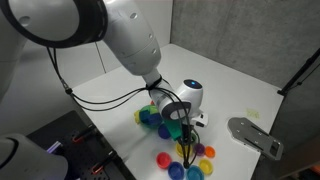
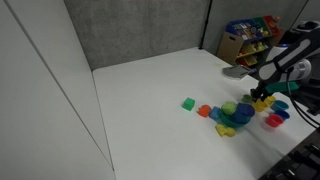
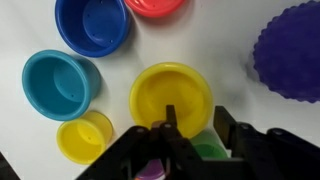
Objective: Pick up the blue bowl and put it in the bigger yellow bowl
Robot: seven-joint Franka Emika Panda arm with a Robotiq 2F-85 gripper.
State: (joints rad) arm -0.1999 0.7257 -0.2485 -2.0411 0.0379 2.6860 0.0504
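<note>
In the wrist view my gripper (image 3: 195, 120) is open and empty, and hovers over the near rim of the bigger yellow bowl (image 3: 172, 95). A blue bowl (image 3: 92, 25) lies up and to the left, beside a red bowl (image 3: 155, 5). I cannot tell whether it is the mid-blue one or the darker one. The smaller yellow bowl (image 3: 83, 137) and a teal cup (image 3: 60, 85) lie at the left. In both exterior views the gripper (image 1: 187, 135) (image 2: 262, 97) hangs over the small bowls and cups, beside the heap of toys.
A purple spiky ball (image 3: 290, 50) lies at the right. A green thing (image 3: 207, 152) sits under the jaws. Red (image 1: 165, 157) and blue (image 1: 176, 170) bowls lie near the table's front edge. A grey pan (image 1: 255, 138) and a green block (image 2: 188, 103) lie apart.
</note>
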